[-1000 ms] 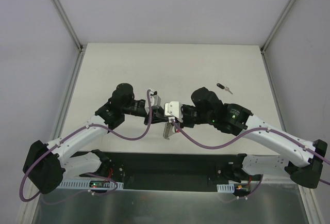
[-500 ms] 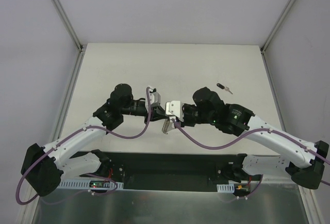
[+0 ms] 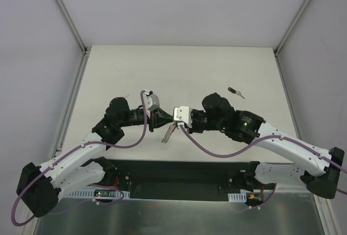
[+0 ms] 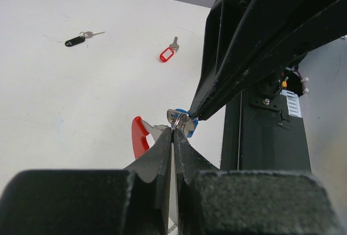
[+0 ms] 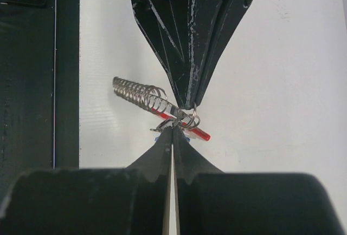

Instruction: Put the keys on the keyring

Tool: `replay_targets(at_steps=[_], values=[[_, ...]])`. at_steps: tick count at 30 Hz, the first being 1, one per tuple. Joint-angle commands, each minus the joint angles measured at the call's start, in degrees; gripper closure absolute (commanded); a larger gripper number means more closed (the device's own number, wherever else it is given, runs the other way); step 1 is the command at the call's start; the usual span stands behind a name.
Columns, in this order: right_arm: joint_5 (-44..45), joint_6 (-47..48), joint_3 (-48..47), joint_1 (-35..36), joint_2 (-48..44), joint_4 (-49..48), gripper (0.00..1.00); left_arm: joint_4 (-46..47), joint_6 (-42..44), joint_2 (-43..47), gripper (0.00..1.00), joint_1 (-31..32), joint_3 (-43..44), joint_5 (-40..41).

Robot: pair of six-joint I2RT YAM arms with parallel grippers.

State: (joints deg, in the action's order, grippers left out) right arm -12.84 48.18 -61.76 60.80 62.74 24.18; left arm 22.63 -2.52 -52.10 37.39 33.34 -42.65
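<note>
While both sets of jaws stand clenched tip to tip, you hold: keyring [image 5: 135, 93], off the tabletop [image 4: 65, 110], mid-frame, seemingly in the right jaws; blue key [image 4: 191, 119], pinched at its ring by the left jaws. Outstanding: black key [image 4: 76, 40] and red key [image 4: 167, 54], loose, upper left of the left-wrist view. Threading unfinished.

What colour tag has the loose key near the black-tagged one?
Red tag, clearest in the left wrist view.

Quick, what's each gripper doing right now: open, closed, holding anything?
Left gripper: closed, pinching the keyring.
Right gripper: closed, pinching the same keyring from the opposite side; exact spot hard to tell.
</note>
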Motion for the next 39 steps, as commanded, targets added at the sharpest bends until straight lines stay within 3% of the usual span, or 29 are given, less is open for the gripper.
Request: replay_targets(at_steps=[1, 5, 7, 9, 12, 19, 25, 39], values=[[-1.31, -1.78, 1.55, 0.29, 0.19, -0.89, 0.99, 9.01, -3.80, 3.66, 1.00, -0.82, -1.17, 5.21], [-0.61, -1.69, 1.29, 0.29, 0.10, -1.60, 0.99, 8.40, -3.63, 4.46, 1.00, -0.82, -1.88, 4.77], [-0.52, -1.43, 0.41, 0.29, -0.07, -1.60, 0.99, 7.17, -2.49, 4.46, 0.89, -0.82, -2.58, 3.29], [-0.87, -0.64, -0.38, 0.29, 0.10, -0.81, 0.99, 6.03, -1.61, 4.46, 0.72, -0.82, -3.37, 2.41], [-1.75, 0.50, -2.57, 0.29, 0.71, 0.95, 0.99, 5.76, -0.12, 4.72, 0.60, -0.82, -4.33, 0.99], [-2.19, 2.18, -5.57, 0.29, 2.21, 3.67, 0.99, 0.66, 6.47, 2.62, 0.51, -0.82, -1.71, -2.43], [-2.89, 2.18, -6.18, 0.38, 2.30, 4.20, 0.99, 0.13, 8.41, -1.07, 0.51, -0.65, 0.93, -6.47], [-3.42, 2.27, -6.80, 0.29, 2.91, 4.38, 0.99, -7.07, 13.68, -6.35, 0.74, 0.93, 5.59, -10.17]])
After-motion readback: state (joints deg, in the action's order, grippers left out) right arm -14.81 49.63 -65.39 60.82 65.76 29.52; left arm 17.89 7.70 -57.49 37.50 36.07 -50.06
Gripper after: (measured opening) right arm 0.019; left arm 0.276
